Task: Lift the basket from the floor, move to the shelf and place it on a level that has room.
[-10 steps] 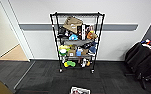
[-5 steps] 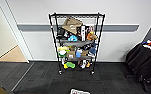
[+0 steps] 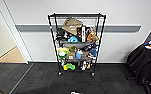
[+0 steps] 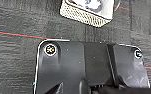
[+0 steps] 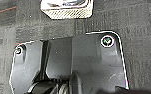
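Black shelf (image 3: 77, 45), cream-weave basket (image 4: 84, 15), dark grey striped floor (image 3: 41, 80).

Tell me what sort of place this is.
Probably an office or lab room: dark carpet-tile floor, plain wall with a grey rail, and a black wire shelf crammed with assorted items.

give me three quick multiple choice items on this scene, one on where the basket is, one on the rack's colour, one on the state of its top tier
1. The cream woven basket with white lining sits:
A on the dark grey carpet floor
B on the rack
C on a chair

2. The tall wire rack is:
A white
B black
C red

3. The rack's top tier is:
A bare
B stacked with boxes
C holding the basket

Key: 1 A, the basket lies on the carpet. 2 B, the rack's posts are black. 3 A, nothing rests on the top tier.
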`<state>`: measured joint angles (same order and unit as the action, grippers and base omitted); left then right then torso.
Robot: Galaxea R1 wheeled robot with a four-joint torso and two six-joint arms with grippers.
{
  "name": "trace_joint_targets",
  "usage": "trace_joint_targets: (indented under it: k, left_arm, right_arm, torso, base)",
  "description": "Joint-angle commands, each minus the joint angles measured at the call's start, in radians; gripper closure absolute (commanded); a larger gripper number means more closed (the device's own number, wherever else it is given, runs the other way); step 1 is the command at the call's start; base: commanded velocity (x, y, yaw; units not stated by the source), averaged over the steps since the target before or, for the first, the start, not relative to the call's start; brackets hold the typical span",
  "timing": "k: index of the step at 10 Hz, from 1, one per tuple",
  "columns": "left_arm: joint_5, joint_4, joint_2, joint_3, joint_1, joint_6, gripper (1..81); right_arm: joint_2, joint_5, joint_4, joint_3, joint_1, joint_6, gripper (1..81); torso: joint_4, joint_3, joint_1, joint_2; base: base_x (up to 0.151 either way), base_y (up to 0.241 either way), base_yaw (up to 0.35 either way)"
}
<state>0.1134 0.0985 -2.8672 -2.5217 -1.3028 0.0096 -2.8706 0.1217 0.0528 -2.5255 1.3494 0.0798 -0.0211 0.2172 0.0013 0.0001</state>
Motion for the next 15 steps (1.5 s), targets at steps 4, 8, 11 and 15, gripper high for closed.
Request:
trace_joint_targets:
  k: [4, 8, 11, 15]
  left_arm:
    - [-0.049, 0.003, 0.012, 0.003, 0.046, 0.001, 1.0]
    - [-0.051, 0.003, 0.011, 0.003, 0.043, 0.001, 1.0]
    - [-0.052, 0.004, 0.009, 0.003, 0.041, 0.001, 1.0]
    - [-0.098, 0.024, 0.018, 0.011, 0.036, 0.0, 1.0]
  right_arm:
    - [0.006, -0.047, -0.005, 0.001, -0.045, 0.003, 1.0]
    - [0.006, -0.047, -0.005, -0.001, -0.043, 0.003, 1.0]
    - [0.006, -0.047, -0.005, -0.001, -0.043, 0.003, 1.0]
    - [0.006, -0.048, -0.005, 0.002, -0.045, 0.003, 1.0]
  torso:
    - [0.0, 0.0, 0.0, 0.0]
    - [0.0, 0.0, 0.0, 0.0]
    - [0.0, 0.0, 0.0, 0.0]
    - [0.0, 0.0, 0.0, 0.0]
  base:
    - [0.094, 0.0, 0.0]
    - [0.054, 0.0, 0.0]
    - [0.0, 0.0, 0.0]
    - [0.0, 0.0, 0.0]
